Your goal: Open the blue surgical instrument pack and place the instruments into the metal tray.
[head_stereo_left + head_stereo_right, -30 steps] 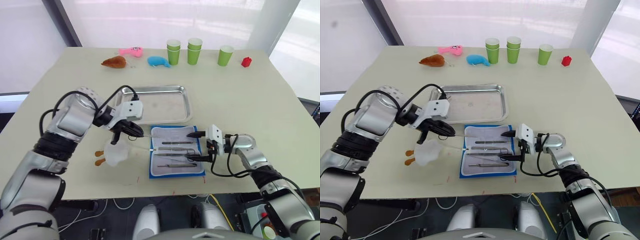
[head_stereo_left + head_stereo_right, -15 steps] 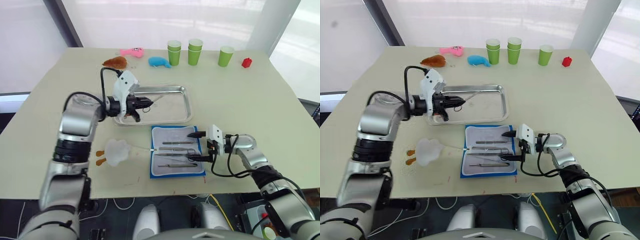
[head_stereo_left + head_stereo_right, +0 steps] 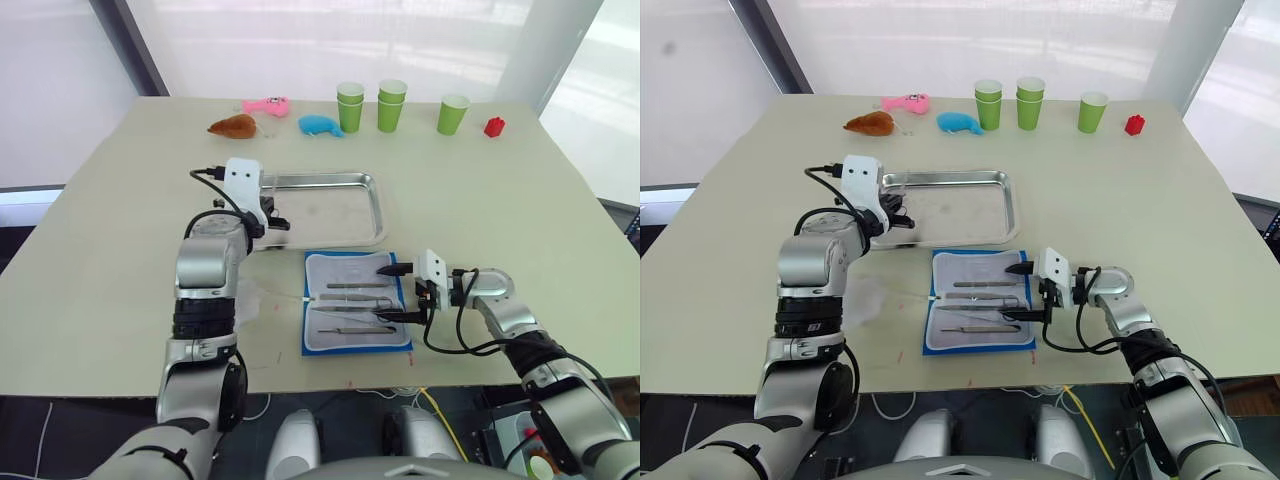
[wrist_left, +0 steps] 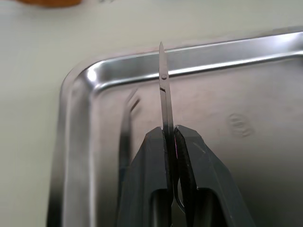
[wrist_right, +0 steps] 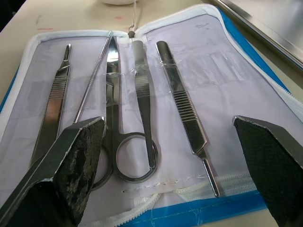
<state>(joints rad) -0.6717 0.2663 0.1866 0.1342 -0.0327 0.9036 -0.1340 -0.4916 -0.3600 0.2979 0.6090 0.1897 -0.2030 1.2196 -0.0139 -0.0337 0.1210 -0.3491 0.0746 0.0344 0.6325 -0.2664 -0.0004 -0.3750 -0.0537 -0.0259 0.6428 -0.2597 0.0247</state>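
The blue surgical instrument pack (image 3: 355, 342) lies open and flat on the table in front of the metal tray (image 3: 330, 208). Several silver instruments rest in its pale lining, among them scissors (image 5: 113, 90), tweezers (image 5: 143, 106) and a straight ribbed handle (image 5: 183, 106). My right gripper (image 3: 391, 293) is open at the pack's right edge, its fingers spread wide over the tools' handle ends. My left gripper (image 4: 169, 135) is shut on thin scissors (image 4: 163, 90), held low over the tray's left corner (image 4: 90, 78) with the tips pointing across it.
Green cups (image 3: 350, 105) (image 3: 391, 102) (image 3: 452, 113) and a red block (image 3: 493, 126) line the table's far edge. A blue plush toy (image 3: 318, 125), a pink toy (image 3: 264, 104) and a brown toy (image 3: 232, 126) lie behind the tray.
My left arm has swung from the pack's left edge up to the tray's left end, carrying the scissors. The right gripper has stayed in place, open.
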